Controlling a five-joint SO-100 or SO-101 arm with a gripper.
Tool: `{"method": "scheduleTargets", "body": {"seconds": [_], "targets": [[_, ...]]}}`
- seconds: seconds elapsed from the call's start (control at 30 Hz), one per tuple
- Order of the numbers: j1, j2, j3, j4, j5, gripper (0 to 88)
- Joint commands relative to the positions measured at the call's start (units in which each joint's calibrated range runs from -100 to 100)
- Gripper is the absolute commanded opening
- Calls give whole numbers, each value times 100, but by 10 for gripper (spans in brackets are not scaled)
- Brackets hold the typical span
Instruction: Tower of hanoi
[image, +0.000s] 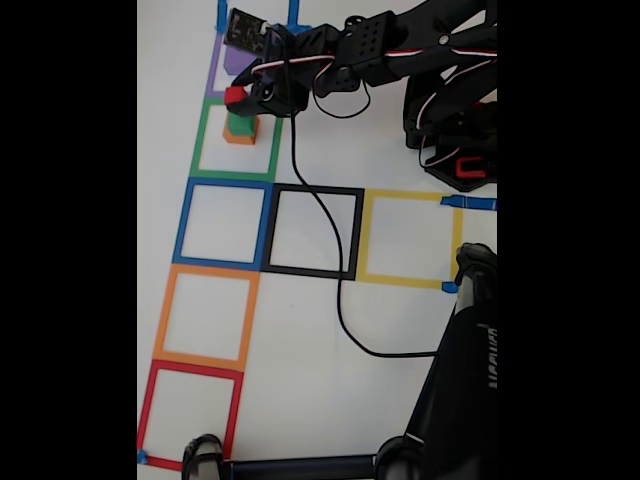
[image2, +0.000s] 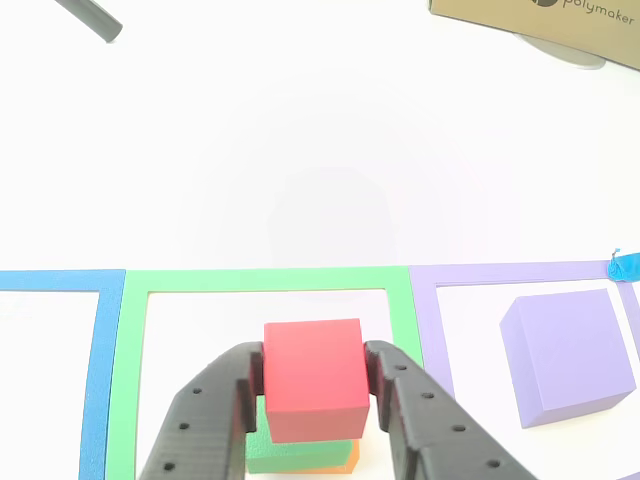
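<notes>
My gripper (image2: 314, 378) is shut on the red cube (image2: 313, 378), with one black finger (image2: 235, 390) pressed to each side. It holds the cube just above the green cube (image2: 290, 455), which sits on the orange cube (image2: 345, 462) inside the green tape square (image2: 130, 370). The purple cube (image2: 565, 355) rests alone in the purple tape square (image2: 430, 320) to the right. In the fixed view my gripper (image: 240, 97) carries the red cube (image: 234, 96) over the green cube (image: 241, 124) and orange cube (image: 238, 137); the arm partly hides the purple cube (image: 235, 58).
Blue (image: 185, 220), black (image: 355, 230), yellow (image: 455, 235), orange (image: 165, 310) and red (image: 148, 410) tape squares lie on the white table. A black cable (image: 335, 270) trails across the black square. The arm's base (image: 455, 130) stands at upper right; a dark stand (image: 460, 380) fills lower right.
</notes>
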Motion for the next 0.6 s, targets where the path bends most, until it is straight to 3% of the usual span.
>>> {"method": "scheduleTargets", "body": {"seconds": [0.0,0.57], "targets": [[-86,399,43,-855,36,11],[-259,1174,198,-1681,36,11]]}}
